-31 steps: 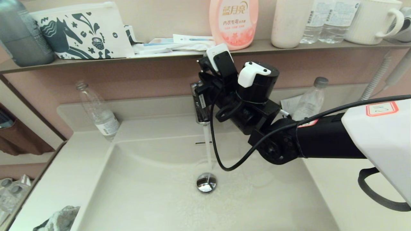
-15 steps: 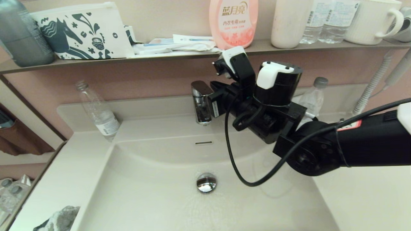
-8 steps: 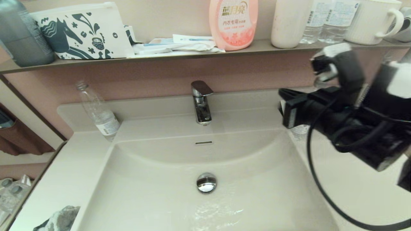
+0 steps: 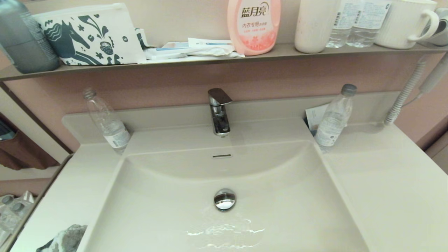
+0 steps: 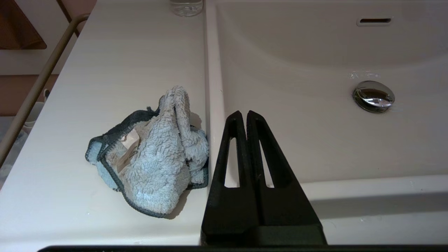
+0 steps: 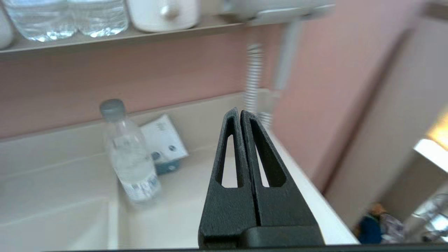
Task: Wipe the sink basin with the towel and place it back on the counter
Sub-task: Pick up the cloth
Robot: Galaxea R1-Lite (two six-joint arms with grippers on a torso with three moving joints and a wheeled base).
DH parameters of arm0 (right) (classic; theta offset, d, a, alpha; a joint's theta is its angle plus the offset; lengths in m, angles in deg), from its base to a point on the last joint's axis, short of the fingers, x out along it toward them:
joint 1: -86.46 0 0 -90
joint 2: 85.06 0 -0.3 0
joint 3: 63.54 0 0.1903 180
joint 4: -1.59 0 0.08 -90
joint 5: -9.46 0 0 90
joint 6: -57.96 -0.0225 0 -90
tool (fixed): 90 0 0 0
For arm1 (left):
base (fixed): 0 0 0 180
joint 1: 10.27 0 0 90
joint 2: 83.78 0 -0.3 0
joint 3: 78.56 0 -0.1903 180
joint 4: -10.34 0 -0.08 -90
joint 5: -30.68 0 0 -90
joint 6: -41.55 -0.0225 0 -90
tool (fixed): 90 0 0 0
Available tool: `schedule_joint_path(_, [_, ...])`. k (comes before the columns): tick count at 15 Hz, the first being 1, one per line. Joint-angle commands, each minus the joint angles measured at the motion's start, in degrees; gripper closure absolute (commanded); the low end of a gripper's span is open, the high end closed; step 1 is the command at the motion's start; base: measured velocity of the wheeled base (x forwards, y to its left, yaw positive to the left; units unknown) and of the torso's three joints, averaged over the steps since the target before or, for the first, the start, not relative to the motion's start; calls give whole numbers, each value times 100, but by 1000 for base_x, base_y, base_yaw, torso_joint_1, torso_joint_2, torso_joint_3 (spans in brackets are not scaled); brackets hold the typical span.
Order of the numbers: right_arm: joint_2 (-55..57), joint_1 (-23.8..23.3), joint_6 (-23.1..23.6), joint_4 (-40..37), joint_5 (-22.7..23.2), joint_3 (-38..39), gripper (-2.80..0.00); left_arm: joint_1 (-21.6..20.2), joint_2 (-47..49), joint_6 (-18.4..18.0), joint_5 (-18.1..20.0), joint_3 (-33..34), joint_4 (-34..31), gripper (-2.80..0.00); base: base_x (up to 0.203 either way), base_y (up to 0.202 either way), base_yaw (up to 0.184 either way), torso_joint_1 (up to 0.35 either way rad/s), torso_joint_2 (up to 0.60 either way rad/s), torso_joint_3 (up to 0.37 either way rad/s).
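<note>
The cream sink basin fills the middle of the head view, wet near the front, with its chrome drain plug and overflow slot. The grey fluffy towel lies crumpled on the counter at the basin's left front rim; only its edge shows in the head view. My left gripper is shut and empty, hovering over the basin's near left edge beside the towel. My right gripper is shut and empty above the right counter. Neither arm shows in the head view.
A chrome tap stands behind the basin, no water running. Plastic bottles stand at the back left and back right, a small box behind the right one. A crowded wall shelf hangs above, and a shower hose at right.
The tap's water has stopped. My right arm pulled away from the tap, swung right and left the head view entirely. The towel has not moved.
</note>
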Motion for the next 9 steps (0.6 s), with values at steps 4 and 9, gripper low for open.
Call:
schedule_joint_path(4, [-3148,-201,-314,-2802,198,607,0,-1,1,6,-2,3,-2,0,0,0,0,0,0,0])
schedule_joint_path(9, [-4374,-377,-595,-3645,849,1892,0,-1,1,5,-2,-1,-2,0,0,0,0,0,0,0])
